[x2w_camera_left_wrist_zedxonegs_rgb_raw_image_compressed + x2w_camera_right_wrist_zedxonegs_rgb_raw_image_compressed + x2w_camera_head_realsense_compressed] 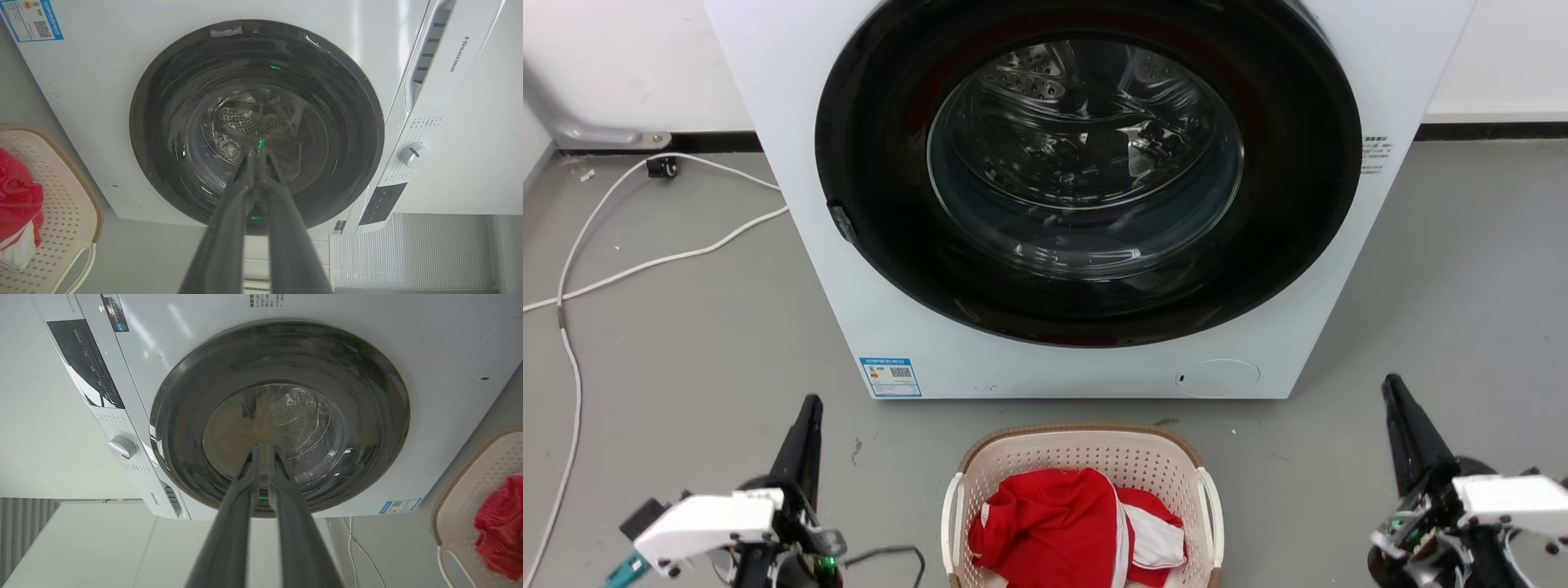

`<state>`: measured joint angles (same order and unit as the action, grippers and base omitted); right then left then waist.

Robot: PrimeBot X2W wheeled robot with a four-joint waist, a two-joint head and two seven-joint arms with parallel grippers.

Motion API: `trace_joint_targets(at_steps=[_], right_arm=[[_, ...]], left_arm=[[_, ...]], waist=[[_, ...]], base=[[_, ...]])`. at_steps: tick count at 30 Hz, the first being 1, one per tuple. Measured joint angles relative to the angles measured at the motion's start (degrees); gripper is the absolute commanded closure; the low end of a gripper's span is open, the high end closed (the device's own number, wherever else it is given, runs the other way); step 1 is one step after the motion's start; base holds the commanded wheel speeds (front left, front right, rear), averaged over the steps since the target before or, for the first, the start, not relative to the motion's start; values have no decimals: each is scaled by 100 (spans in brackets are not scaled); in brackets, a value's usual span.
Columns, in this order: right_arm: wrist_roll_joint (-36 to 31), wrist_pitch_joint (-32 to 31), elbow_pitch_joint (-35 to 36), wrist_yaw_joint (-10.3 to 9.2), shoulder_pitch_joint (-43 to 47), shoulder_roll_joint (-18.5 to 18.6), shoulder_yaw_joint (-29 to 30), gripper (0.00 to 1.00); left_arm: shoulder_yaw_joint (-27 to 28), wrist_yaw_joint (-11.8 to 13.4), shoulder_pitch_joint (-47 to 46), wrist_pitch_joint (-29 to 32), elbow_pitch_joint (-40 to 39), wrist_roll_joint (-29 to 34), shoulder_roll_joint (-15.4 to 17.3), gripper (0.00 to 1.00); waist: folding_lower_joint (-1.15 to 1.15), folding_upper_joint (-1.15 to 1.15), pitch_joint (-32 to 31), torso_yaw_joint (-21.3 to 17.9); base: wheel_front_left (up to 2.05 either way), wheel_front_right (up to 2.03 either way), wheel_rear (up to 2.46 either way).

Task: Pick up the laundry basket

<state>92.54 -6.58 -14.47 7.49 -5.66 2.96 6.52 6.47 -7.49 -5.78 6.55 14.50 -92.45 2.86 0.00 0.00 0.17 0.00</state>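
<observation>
The left gripper [257,150] has its jaws pressed together and holds nothing. The right gripper [263,450] is the same, tips meeting, empty. Both point toward the washer [1045,367], one on each side of the basket [1045,453] and apart from it.

The basket sits on the floor [686,367] between them, near the washer's front. It holds a red shirt [1045,523] and some white cloth [1160,545].

The reach seems not yet begun. Next, each gripper likely needs to spread its jaws, swing inward and down, and close on a white handle [949,523] so the lift stays level.

The washer door [1086,171] is closed, and I cannot tell whether anything is in the drum.
</observation>
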Motion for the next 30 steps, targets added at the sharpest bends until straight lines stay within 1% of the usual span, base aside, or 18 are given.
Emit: trace_joint_targets(at_steps=[3,9,16,21,30], right_arm=[[0,23,-85,-1,124,-9,-14,0],[-89,186,16,-1,129,-13,-124,0],[-414,401,111,-1,129,25,-292,0],[-980,525,179,-1,128,51,-325,0],[-2455,727,287,-1,127,48,-376,0]], left_arm=[[-47,1,114,-29,94,-1,-15,0],[-247,1,102,-210,40,20,-18,0],[-366,1,73,-394,-112,367,-15,0],[-503,1,49,-530,-235,932,-15,0],[-801,1,45,-733,-332,2159,-15,0]], waist=[[0,0,1,0],[0,0,7,2],[0,0,12,6],[0,0,16,10],[0,0,16,14]], base=[[0,0,0],[0,0,0],[0,0,0],[0,0,0],[0,0,0]])
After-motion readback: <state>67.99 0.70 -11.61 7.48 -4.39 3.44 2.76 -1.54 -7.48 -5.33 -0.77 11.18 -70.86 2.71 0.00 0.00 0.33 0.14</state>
